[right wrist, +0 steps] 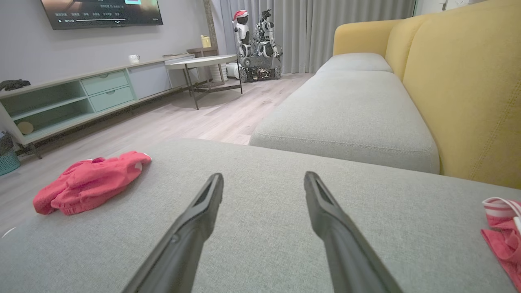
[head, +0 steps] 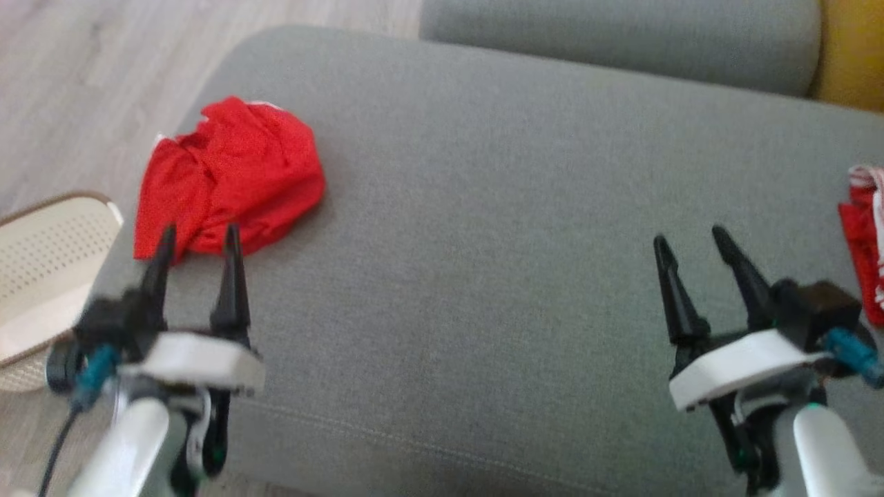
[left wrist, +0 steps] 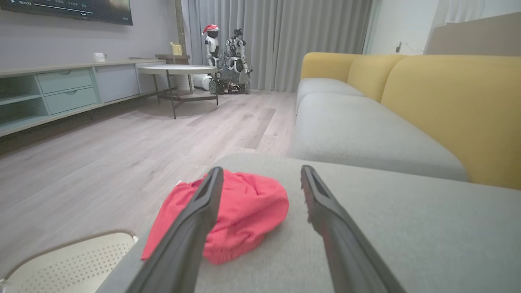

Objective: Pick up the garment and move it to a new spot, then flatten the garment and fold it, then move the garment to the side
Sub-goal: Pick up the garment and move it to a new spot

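Observation:
A crumpled red garment (head: 231, 179) lies bunched on the grey sofa cushion (head: 497, 228) near its left end. The left wrist view has this red garment (left wrist: 240, 213) just beyond the fingertips, and the right wrist view has the red garment (right wrist: 87, 182) far to the left. My left gripper (head: 199, 239) hovers open right at the garment's near edge, nothing between its fingers. Over the right half of the cushion my right gripper (head: 690, 241) stands open and holds nothing. A second red garment with white stripes (head: 865, 238) lies at the cushion's right edge.
A cream perforated basket (head: 48, 269) stands on the wooden floor beside the cushion's left end. Behind the cushion run another grey seat (head: 621, 34) and yellow backrests (right wrist: 468, 81). Farther off are a round table (left wrist: 177, 70), a low cabinet (left wrist: 65, 87) and another robot (left wrist: 228, 61).

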`<state>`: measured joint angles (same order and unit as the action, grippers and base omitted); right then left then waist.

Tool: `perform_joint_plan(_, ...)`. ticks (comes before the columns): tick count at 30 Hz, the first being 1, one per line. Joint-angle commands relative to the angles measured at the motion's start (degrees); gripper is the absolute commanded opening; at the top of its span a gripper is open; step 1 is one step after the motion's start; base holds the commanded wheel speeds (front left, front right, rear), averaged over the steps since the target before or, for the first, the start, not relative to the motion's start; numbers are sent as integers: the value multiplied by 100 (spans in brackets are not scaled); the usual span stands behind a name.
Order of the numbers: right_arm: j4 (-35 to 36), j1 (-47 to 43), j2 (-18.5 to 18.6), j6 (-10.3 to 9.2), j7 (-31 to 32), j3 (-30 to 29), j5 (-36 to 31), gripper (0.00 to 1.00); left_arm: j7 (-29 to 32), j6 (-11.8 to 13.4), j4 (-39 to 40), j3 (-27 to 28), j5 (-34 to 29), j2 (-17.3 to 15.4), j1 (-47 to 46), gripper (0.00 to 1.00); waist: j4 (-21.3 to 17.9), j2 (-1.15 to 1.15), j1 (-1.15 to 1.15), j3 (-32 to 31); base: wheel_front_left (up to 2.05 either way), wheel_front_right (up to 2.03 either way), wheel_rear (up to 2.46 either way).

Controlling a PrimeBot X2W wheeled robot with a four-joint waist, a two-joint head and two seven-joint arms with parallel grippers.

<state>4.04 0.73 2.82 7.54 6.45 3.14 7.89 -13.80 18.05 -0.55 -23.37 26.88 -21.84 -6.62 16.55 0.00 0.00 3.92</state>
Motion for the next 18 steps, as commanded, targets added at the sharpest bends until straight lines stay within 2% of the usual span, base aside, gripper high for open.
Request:
perform_joint_plan(1, 293, 391, 109, -5, 33, 135, -42, 100, -86, -43, 92, 317, -42, -41, -555, 100, -137, 0, 0, 314, 0, 0, 0)
perform_joint_plan(5, 487, 597, 199, -5, 138, 104, -77, 100, -111, -202, -212, 485, -111, 112, -1169, 100, -301, 0, 0, 774, 0, 0, 0)
perform_joint_plan(10, 689, 818, 303, -5, 237, 53, -110, 100, -117, -574, -687, 766, -254, 257, -2045, 100, -450, 0, 0, 1329, 0, 0, 0)
perform_joint_plan(18, 804, 1167, 385, -5, 247, 67, -117, 100, -118, -1264, -2230, 1217, -223, 340, -3272, 100, -650, 0, 0, 1969, 0, 0, 0)
